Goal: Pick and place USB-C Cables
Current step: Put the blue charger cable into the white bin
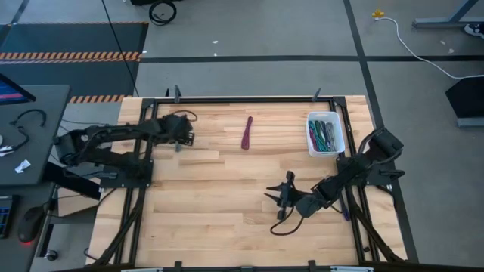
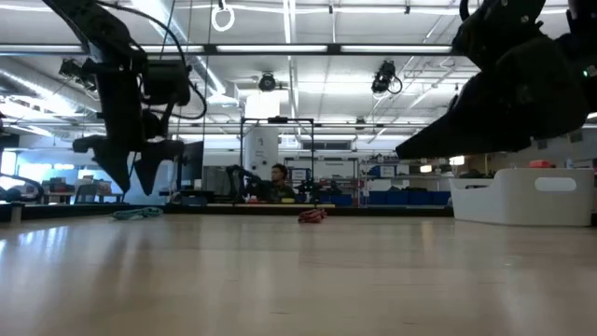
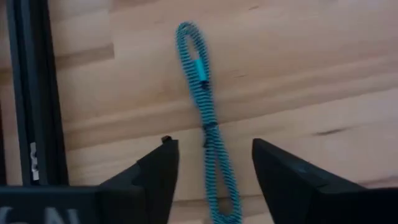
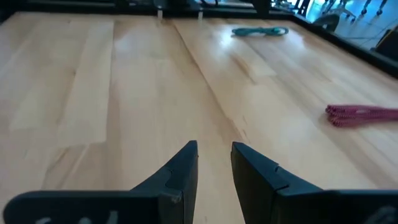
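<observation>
A teal USB-C cable bundle (image 3: 205, 118) lies flat on the wood near the table's far left corner. My left gripper (image 3: 214, 180) hovers over it, open, with one finger on each side of the bundle and clear of it; in the low view it hangs just above the teal cable (image 2: 138, 213). A maroon cable (image 1: 246, 132) lies flat at the far middle of the table. Several more cables lie in the white bin (image 1: 325, 134). My right gripper (image 1: 281, 195) floats over the near right part of the table, its fingers a narrow gap apart, holding nothing.
A black frame rail (image 3: 31, 93) runs beside the teal cable along the table's edge. The white bin (image 2: 522, 196) stands at the far right. Bare wood (image 1: 219, 196) spreads across the middle and near side. A person sits in the room far behind the table (image 2: 278, 177).
</observation>
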